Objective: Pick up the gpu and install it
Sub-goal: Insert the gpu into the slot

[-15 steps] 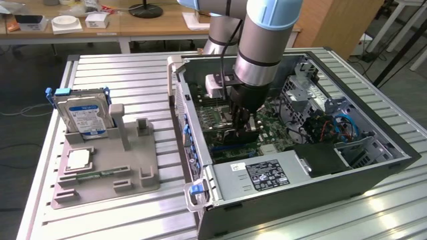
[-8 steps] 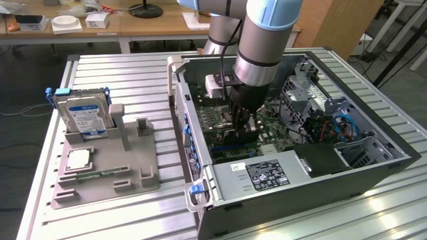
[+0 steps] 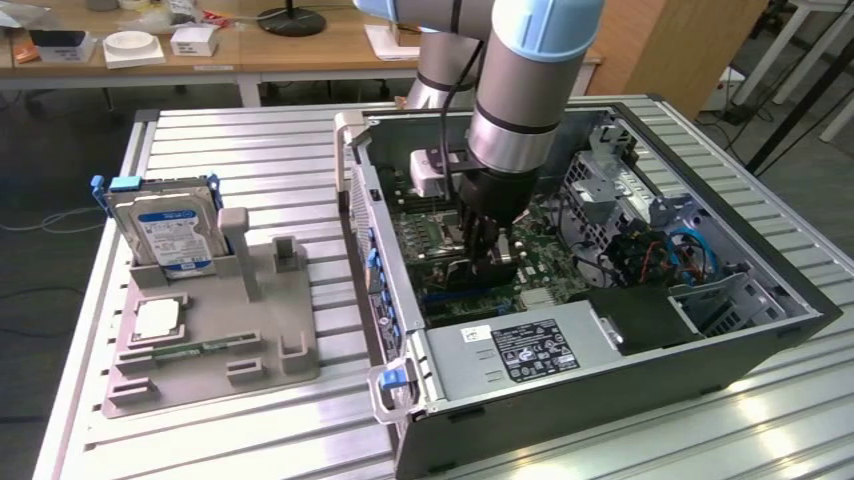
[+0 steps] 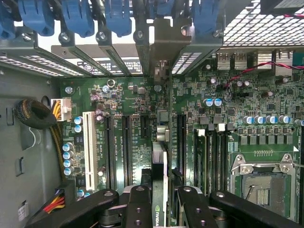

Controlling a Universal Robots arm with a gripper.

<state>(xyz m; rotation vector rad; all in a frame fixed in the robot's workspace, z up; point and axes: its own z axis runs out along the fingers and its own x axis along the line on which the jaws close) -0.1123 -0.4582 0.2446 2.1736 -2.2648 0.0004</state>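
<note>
Tray (image 3: 280, 345) at the exterior view's left: hard drive (image 3: 163, 232) stands upright in its holder, well apart from the work.

Centre: open case (image 3: 601, 405), arm reaching down into it. Gripper (image 3: 481, 250) is low over the board (image 3: 541, 240).

Wrist view: both fingers (image 4: 138, 204) are clamped on the gpu (image 4: 160, 164). The card is held edge-on by its upper edge. It runs straight from the grip toward the rear wall, between two long black slots (image 4: 127, 147). Its bracket (image 4: 161, 45) sits at a rear opening, under the row of blue latches (image 4: 118, 16). Cannot tell whether the lower edge is in its connector or above it; the card hides that line.

Risks, as judged:
- Card skewed against its connector. A push down would then load the board and the contacts rather than seat the card.
- Bracket tongue catches on the rear wall lip. That end hangs up and the card tips in the grip.
- Grip is narrow and on one edge, so the card could pivot or slide under insertion force.
- Fingers are close to the neighbouring slots and could strike them.

Right: red and black wire (image 4: 247, 70) lies across the board, apart from the card.
</note>
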